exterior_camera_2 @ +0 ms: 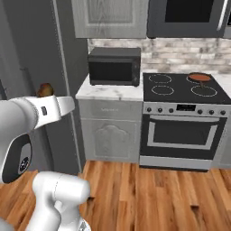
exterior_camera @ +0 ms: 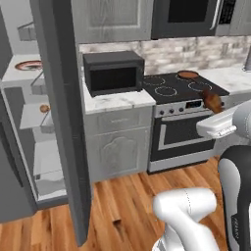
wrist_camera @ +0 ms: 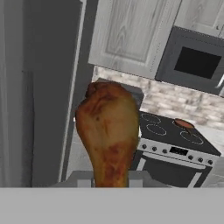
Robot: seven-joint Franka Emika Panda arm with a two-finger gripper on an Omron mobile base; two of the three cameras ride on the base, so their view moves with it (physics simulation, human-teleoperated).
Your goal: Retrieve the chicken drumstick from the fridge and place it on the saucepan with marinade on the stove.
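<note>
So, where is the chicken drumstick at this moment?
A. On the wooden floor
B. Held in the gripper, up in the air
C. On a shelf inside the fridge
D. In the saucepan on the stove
B: the hand view shows the chicken drumstick rising from the gripper, which is shut on its narrow end, while the saucepan with marinade sits apart on the stove in the background.

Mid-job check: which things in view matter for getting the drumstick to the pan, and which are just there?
Job:
chicken drumstick, held in the gripper
saucepan with marinade
stove
fridge, door open

Just there:
black microwave
plate on a fridge shelf
</note>
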